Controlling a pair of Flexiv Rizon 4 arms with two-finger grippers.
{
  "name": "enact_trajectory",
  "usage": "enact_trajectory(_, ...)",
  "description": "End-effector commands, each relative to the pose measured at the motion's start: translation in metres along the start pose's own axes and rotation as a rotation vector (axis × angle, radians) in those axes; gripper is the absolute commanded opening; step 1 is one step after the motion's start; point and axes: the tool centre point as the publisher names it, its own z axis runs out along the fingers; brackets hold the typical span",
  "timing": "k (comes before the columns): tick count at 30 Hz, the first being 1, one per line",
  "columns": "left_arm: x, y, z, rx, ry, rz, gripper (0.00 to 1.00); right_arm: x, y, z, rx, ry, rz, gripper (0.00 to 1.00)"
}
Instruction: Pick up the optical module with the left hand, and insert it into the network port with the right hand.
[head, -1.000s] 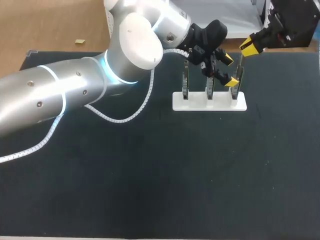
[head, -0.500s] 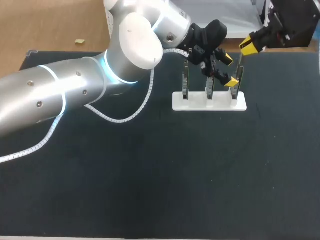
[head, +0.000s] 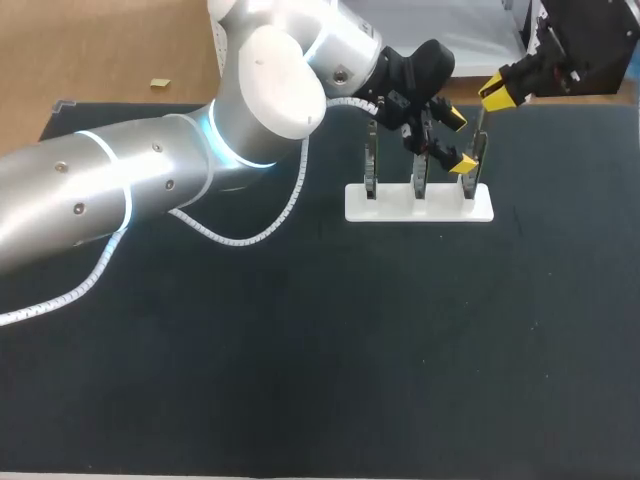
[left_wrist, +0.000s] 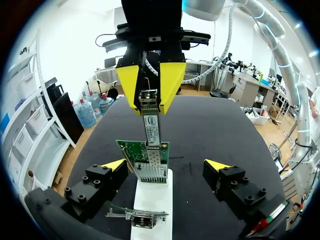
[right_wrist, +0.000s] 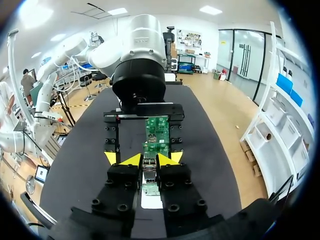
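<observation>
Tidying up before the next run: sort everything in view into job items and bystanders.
Job: silver optical module, gripped by the right gripper; green network card with its port; white slotted stand; open left gripper.
Bystanders: left spare upright card; middle spare upright card; black table.

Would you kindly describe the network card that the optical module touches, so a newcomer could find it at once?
On the dark table a white base holds three upright cards in a row. The one you want is the end card on the right arm's side. It alone has the optical module at its top edge, held by the right gripper.
</observation>
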Motion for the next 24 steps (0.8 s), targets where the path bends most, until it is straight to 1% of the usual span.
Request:
enact_trajectory(1,-0.0009,0.0016,0.0002,0.003,0.005,-0.001,1.00,-0.0025,0.0074,-0.0032,0.024,-0.003,-0.010,0.00)
enact_trajectory(5,-0.0009,0.0016,0.0002,0.003,0.005,-0.001,1.00,-0.0048,0.0077,-0.0042,0.032,-0.005,-0.020,0.00)
enact_trajectory(15,-0.0009,0.0016,0.0002,0.003,0.005,-0.001,1.00,0.0014,0.0063,0.0022,0.030,0.006,-0.011,0.00)
enact_trajectory(18,-0.0009,0.0016,0.0002,0.003,0.005,-0.001,1.00,0.0017,0.0058,0.0031,0.033,0.025,-0.016,0.00)
enact_trajectory(24,-0.0009,0.0016,0.0002,0.003,0.005,-0.001,1.00,-0.0004,0.0051,0.0014,0.035,0.020,-0.020,0.00)
